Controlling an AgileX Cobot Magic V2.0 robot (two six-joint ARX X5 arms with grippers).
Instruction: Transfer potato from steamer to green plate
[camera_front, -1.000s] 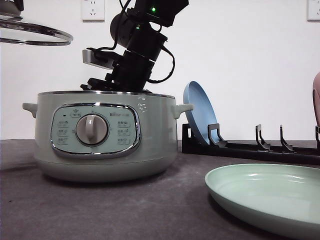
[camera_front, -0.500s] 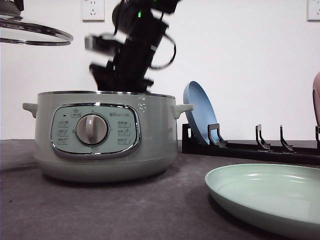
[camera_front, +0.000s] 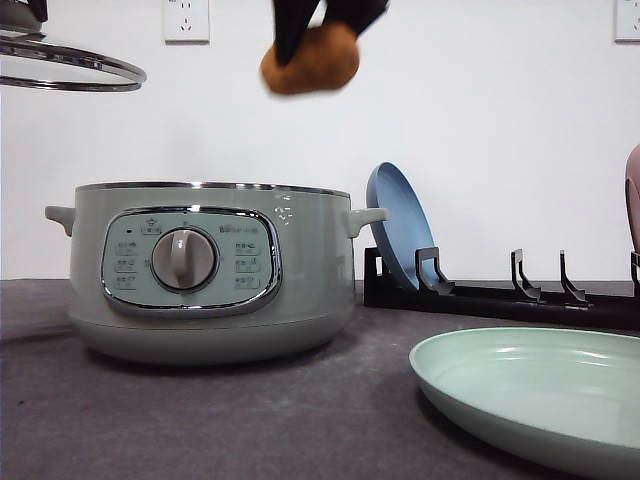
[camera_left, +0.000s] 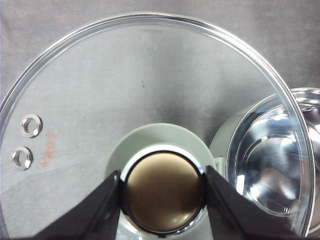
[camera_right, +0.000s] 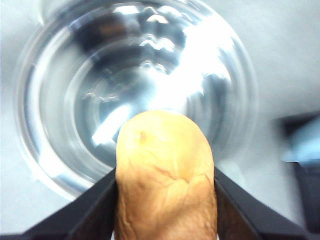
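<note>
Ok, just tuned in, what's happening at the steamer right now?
The right gripper is shut on the potato and holds it high above the open steamer. The left gripper is clamped on the knob of the glass lid, held in the air off to the left. The green plate sits bare on the table to the right, waiting for the potato.

The orange-brown oval potato (camera_front: 310, 61) hangs high above the large round sage-green steamer pot (camera_front: 210, 270), which stands open on the dark table. The wide, shallow mint-green plate (camera_front: 535, 395) lies empty to the steamer's right.
</note>
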